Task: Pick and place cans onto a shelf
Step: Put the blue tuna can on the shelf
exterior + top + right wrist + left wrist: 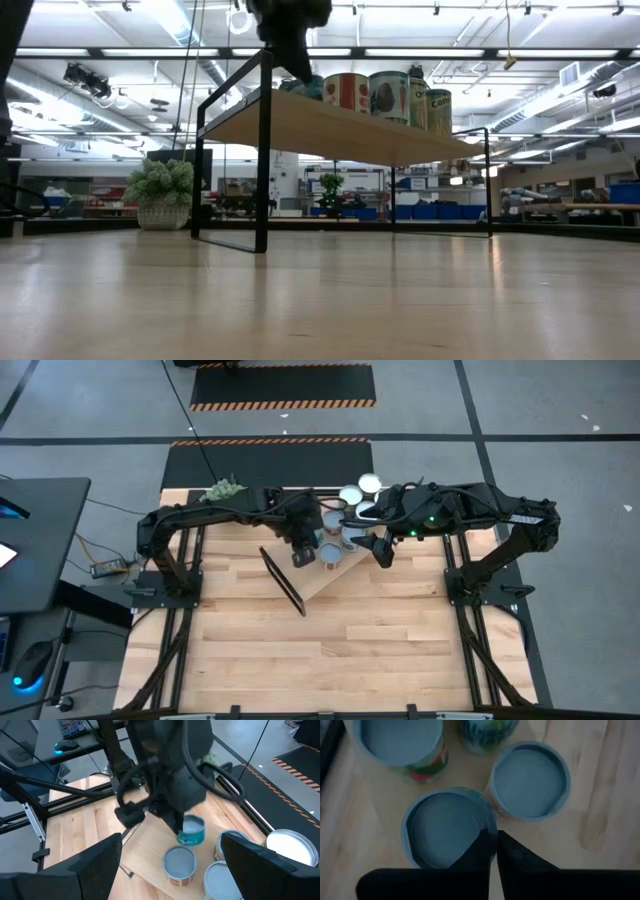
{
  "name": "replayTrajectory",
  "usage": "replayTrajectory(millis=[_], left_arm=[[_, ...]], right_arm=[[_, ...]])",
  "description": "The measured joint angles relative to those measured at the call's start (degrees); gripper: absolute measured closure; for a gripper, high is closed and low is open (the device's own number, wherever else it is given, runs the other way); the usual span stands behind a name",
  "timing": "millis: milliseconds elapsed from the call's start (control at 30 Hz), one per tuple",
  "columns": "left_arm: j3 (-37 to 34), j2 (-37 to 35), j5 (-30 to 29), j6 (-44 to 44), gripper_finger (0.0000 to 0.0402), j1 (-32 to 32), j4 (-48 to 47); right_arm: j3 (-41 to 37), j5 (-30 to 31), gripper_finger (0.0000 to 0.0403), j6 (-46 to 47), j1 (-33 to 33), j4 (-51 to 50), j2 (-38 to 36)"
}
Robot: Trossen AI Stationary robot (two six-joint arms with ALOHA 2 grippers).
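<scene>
Left gripper (492, 851) jaws pinching rim of teal-labelled metal can (191, 831) on light wood shelf (335, 572); release gently, upright. Right gripper (170, 865) jaws open, near.

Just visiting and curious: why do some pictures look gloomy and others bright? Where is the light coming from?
Low view: bright ceiling strip lights shine from behind, so the left gripper above the shelf reads as a black silhouette. Left wrist view: dim, the wrist shading the can its jaws pinch. High view: even overhead light, only soft shadows on the table.
</scene>
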Motion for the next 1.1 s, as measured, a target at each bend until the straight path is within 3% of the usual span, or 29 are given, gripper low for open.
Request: replayTrajectory(millis=[200, 867, 1100], left_arm=[[2.36, 3.08, 0.0, -5.22, 0.0377, 1.36, -0.4], [1.83, 5.44, 1.43, -5.22, 0.0372, 2.47, -0.13], [1.82, 5.43, 0.96, -5.22, 0.0351, 2.36, 0.61]], right_arm=[[0.01, -0.27, 0.0055, 0.45, 0.47, 0.24, 0.0], [0.02, 0.73, 0.0055, 0.6, 1.15, 0.26, 0.0], [0.02, 0.73, 0.0055, 0.43, 1.15, 0.64, 0.0]])
